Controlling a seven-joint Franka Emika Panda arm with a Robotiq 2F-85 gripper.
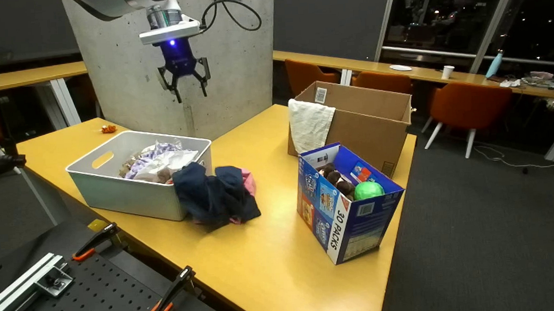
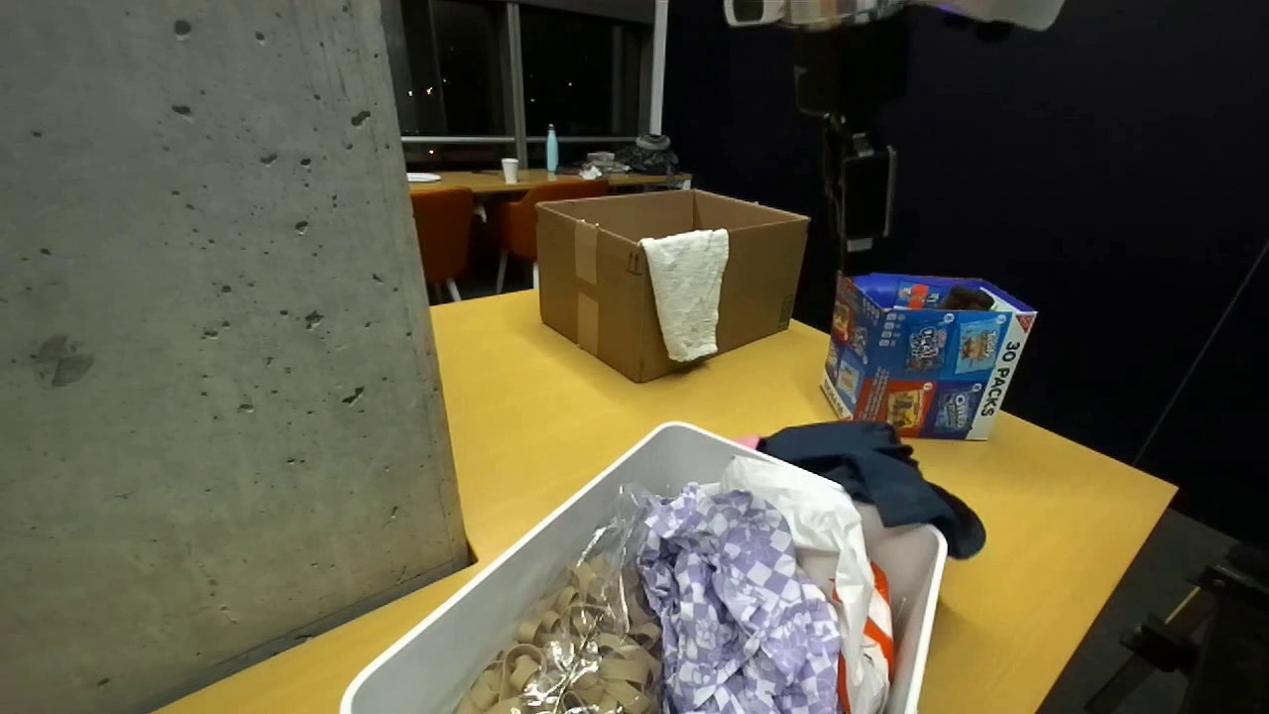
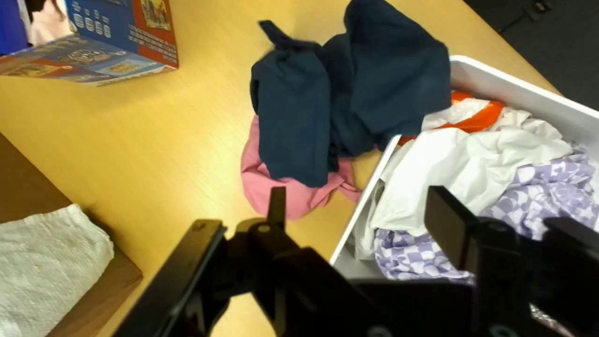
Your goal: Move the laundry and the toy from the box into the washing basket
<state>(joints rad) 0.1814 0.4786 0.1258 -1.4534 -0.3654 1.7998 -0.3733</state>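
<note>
Table (image 1: 267, 236) holding the basket (image 1: 127, 196) stands beside what seems a concrete pillar (image 1: 237, 72).

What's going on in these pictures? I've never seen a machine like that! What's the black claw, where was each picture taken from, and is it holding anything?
The claw is a gripper, the hand of a robot arm. It is open and holding nothing, up above the table.

Two pictures come from cameras standing away from the robot. The third comes from a camera on its wrist, so the black fingers look big.

On the table are a cardboard box with a white cloth hanging over its side, a blue snack box with a round green thing inside, and a white plastic bin. A dark blue cloth drapes over the bin's edge, partly covering a pink cloth. Crumpled purple-and-white material lies in the bin.
</note>
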